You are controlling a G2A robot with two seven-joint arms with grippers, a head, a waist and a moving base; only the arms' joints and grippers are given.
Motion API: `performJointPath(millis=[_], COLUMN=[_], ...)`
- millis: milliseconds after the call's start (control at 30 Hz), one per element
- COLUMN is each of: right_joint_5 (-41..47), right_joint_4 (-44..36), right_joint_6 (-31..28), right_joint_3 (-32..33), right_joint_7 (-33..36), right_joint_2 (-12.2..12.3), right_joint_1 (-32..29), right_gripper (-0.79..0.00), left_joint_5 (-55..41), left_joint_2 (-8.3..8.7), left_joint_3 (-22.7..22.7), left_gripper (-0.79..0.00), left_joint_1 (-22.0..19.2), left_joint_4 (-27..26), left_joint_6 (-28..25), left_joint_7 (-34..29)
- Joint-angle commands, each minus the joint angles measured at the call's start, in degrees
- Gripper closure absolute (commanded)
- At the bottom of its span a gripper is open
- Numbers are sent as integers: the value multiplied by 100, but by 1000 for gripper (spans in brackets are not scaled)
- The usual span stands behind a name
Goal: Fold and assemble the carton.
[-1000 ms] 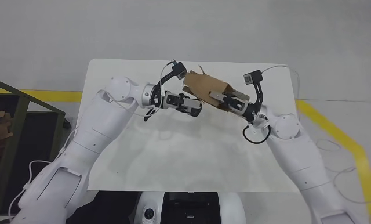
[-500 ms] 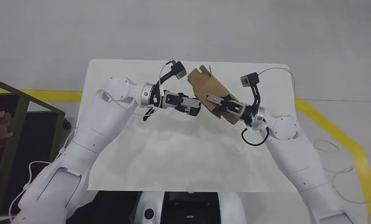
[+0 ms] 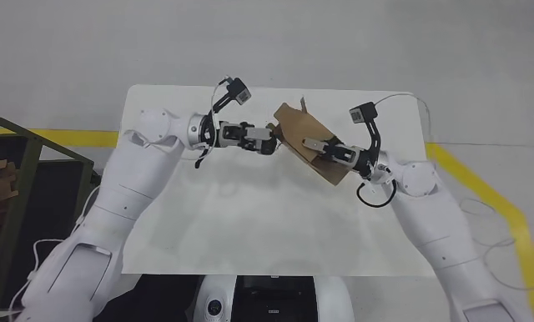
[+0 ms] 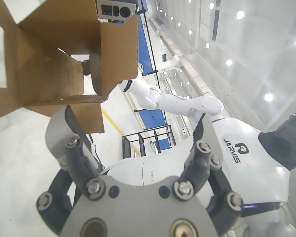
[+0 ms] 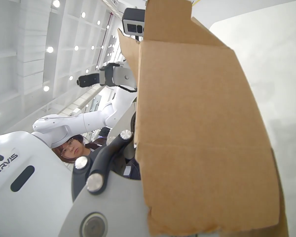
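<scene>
The brown cardboard carton [image 3: 300,130] hangs above the back middle of the white table [image 3: 250,222], partly opened into a tube with loose end flaps. My right gripper [image 3: 320,146] is shut on one wall of it; in the left wrist view a dark finger [image 4: 85,66] shows inside the carton [image 4: 46,57]. In the right wrist view the carton [image 5: 199,124] covers most of that gripper, beside one finger [image 5: 116,146]. My left gripper [image 3: 267,142] is open at the carton's left end, and a flap [image 4: 88,114] lies against one of its fingers [image 4: 72,122].
The table's back edge [image 3: 267,87] runs just behind the carton. A dark rack [image 3: 33,180] stands on the floor left of the table. A yellow floor line [image 3: 476,184] passes on the right.
The carton has turned, its near end swinging toward the table's front. My left gripper pulled slightly back and left and its wrist rolled. The right arm shifted a little with the carton.
</scene>
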Motion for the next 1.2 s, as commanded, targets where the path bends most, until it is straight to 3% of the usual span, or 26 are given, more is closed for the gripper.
performJointPath(millis=[0, 400, 1167], right_joint_5=[110, 990, 1119], right_joint_4=[71, 369, 368], right_joint_6=[81, 490, 523], right_joint_3=[14, 19, -415], right_joint_7=[219, 1945, 1978], right_joint_2=[13, 67, -7], right_joint_1=[10, 283, 494], right_gripper=[0, 0, 0], left_joint_5=[44, 388, -159], left_joint_2=[41, 136, -21], left_joint_3=[-165, -455, 86], left_gripper=[-785, -785, -785], left_joint_1=[76, 383, 14], left_joint_4=[-1, 41, 204], left_joint_6=[-35, -159, 94], left_joint_7=[80, 389, -137])
